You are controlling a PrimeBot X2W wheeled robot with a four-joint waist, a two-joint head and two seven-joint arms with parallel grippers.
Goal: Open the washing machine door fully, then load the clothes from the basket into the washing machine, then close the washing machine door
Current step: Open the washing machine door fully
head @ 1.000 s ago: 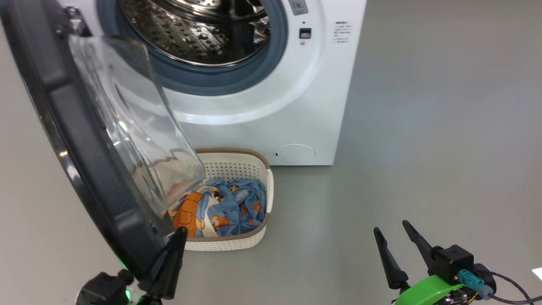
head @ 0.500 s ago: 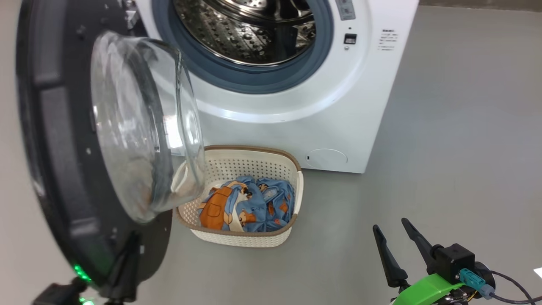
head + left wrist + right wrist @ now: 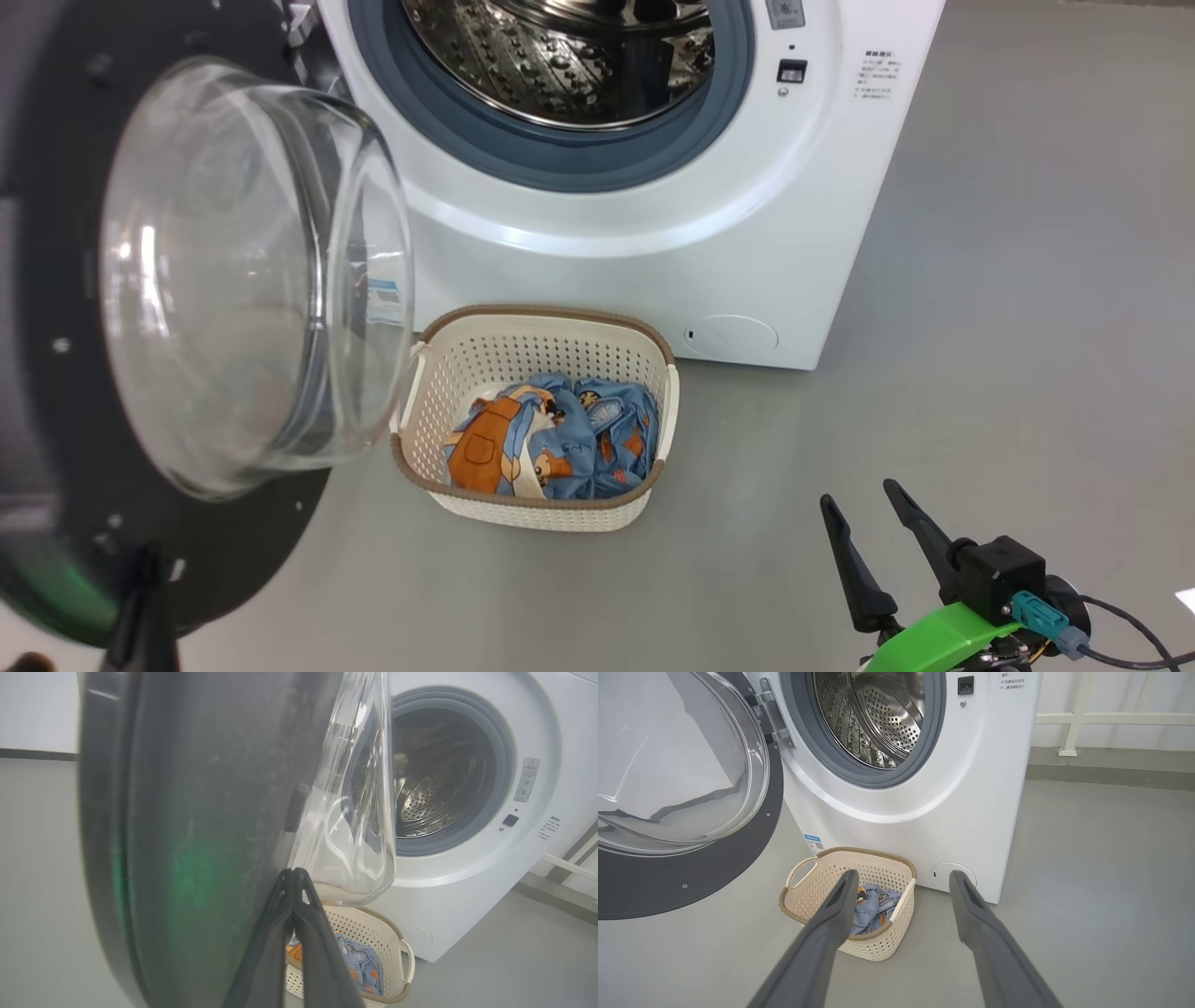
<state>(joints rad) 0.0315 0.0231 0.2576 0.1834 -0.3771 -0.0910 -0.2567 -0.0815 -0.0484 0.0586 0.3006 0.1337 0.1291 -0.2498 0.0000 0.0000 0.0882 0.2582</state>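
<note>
Pointing up along the door's [image 3: 233,280] dark face, the left gripper [image 3: 294,873] has fingers together; the right gripper [image 3: 859,495] hangs spread over grey floor [image 3: 980,373]. The door stands wide open, bowl facing right. The basket [image 3: 541,313] of clothes [image 3: 551,448] sits lengthwise along the washer [image 3: 653,271] front.

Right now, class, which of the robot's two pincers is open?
The right pincer: its two fingers stand wide apart, holding nothing. The left pincer is shut, tips together, beside the door.

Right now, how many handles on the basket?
2. One handle on the basket's door-side end, by the open washing machine door; the other handle opposite.
</note>
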